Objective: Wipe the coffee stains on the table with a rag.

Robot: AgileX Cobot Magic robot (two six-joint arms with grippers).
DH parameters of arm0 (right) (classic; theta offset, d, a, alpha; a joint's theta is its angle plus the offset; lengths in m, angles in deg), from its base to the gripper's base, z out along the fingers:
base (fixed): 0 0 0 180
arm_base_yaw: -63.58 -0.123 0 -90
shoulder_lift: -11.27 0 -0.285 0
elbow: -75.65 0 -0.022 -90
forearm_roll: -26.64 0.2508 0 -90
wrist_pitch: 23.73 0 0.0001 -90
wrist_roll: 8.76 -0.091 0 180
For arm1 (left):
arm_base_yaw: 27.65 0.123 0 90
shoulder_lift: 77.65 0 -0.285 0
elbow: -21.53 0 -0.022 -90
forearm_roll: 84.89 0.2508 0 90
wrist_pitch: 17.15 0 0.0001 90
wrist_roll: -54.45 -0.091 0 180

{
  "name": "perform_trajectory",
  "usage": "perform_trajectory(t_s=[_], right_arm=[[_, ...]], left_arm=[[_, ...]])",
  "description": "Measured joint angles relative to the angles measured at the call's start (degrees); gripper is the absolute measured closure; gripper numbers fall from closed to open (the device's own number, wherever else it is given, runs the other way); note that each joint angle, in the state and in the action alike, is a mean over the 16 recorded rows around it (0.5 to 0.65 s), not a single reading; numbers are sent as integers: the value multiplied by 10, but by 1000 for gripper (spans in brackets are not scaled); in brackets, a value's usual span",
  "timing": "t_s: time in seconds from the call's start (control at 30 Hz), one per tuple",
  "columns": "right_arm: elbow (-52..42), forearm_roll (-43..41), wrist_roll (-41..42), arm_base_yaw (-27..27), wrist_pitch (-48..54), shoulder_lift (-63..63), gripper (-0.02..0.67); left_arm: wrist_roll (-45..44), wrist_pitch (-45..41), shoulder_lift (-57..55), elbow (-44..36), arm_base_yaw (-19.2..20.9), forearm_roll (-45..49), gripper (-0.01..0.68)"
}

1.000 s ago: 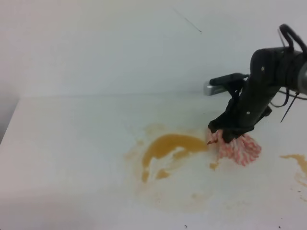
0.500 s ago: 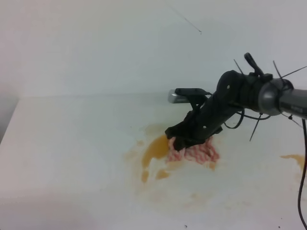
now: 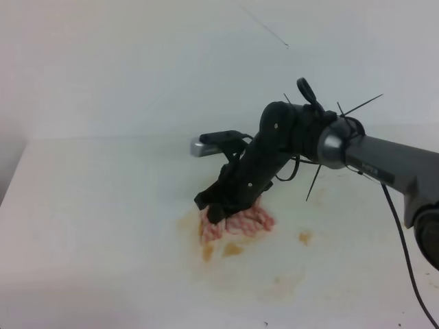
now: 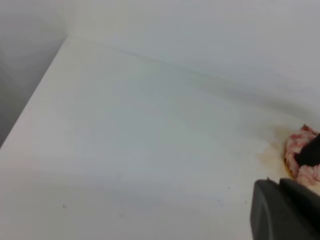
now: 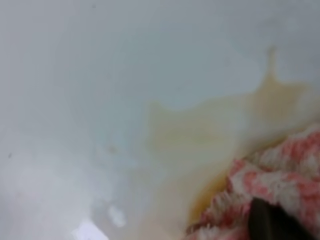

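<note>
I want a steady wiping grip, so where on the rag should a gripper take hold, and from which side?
Take the rag by its bunched top, coming down from above. It lies as a low crumpled heap on the table, so only the raised folds offer purchase. The right gripper already grips it there, over the coffee stains.

White table [image 3: 96,205], red-and-white rag [image 3: 236,224] bunched over amber coffee stains [image 3: 232,249], tan smears around.
</note>
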Motion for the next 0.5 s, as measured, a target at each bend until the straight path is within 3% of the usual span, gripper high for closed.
perform_trajectory(t_s=[0.5], right_arm=[[29,-74,-11,-70,94,-5,618]], left_arm=[[0,0,0,0,0,0,675]])
